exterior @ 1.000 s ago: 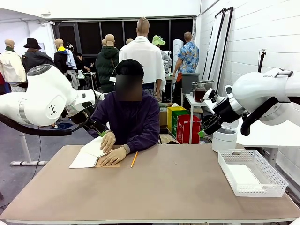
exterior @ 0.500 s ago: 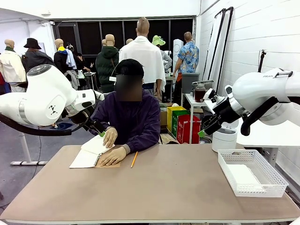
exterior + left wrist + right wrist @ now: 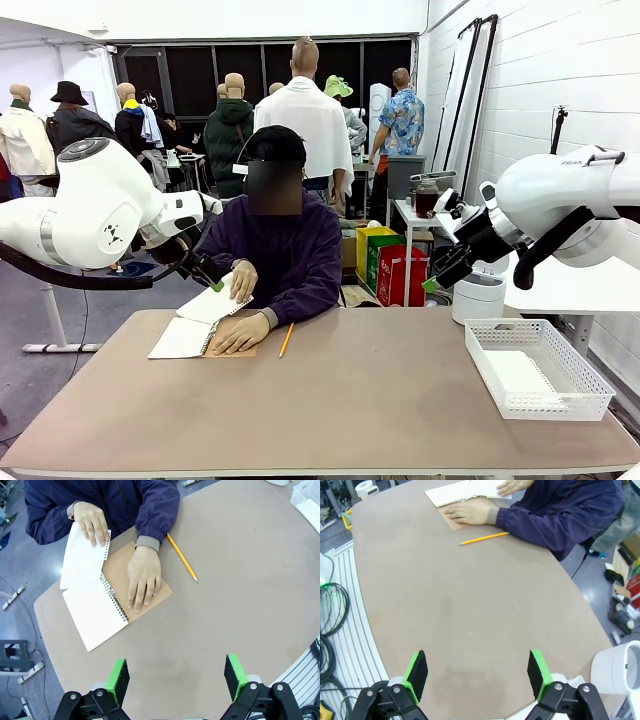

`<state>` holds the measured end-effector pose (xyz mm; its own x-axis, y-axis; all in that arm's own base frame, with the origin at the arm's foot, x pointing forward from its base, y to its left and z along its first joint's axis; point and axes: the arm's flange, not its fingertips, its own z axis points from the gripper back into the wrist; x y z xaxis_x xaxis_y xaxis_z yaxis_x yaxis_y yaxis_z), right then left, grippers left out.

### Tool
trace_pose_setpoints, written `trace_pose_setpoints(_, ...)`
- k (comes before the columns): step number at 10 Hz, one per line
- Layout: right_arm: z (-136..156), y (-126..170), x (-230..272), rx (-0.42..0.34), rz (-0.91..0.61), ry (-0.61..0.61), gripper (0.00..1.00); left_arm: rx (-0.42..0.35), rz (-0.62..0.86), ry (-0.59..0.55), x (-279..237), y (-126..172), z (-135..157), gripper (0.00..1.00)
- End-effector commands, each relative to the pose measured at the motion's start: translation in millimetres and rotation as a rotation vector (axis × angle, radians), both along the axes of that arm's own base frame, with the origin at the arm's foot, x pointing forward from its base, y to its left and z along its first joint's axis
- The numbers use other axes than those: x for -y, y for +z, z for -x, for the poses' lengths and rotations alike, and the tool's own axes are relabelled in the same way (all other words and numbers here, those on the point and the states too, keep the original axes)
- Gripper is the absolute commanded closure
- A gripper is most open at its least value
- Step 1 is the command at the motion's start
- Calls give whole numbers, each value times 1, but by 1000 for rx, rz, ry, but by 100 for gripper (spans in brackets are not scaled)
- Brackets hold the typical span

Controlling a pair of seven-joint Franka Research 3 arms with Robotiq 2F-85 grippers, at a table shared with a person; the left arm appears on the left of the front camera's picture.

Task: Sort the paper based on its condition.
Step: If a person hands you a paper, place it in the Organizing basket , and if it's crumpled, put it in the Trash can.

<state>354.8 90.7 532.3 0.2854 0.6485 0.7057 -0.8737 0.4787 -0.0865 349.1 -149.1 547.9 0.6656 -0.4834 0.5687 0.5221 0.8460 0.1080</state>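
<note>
Under the person's hand (image 3: pixel 93 522), the paper (image 3: pixel 80 557) is partly hidden; both arms' jaws stand wide.

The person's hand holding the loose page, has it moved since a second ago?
Yes. The hand has risen, slightly toward picture right, lifting the sheet away from the notebook, which lies unmoved beside the pencil.

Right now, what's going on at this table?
The person at the far side is lifting a white sheet off an open spiral notebook with one hand, while the other hand presses the brown cover flat. A pencil lies beside it. The left claw and right claw hang open above the table, holding nothing. A white basket at the robot's right has paper in it.
</note>
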Motion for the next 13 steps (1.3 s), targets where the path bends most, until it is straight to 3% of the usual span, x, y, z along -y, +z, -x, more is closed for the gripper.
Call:
trace_pose_setpoints(1,0,0,1,-1,-3,0,0,-2,1,-1,0,0,-1,0)
trace_pose_setpoints(13,0,0,1,-1,-3,0,0,-2,1,-1,0,0,-1,0)
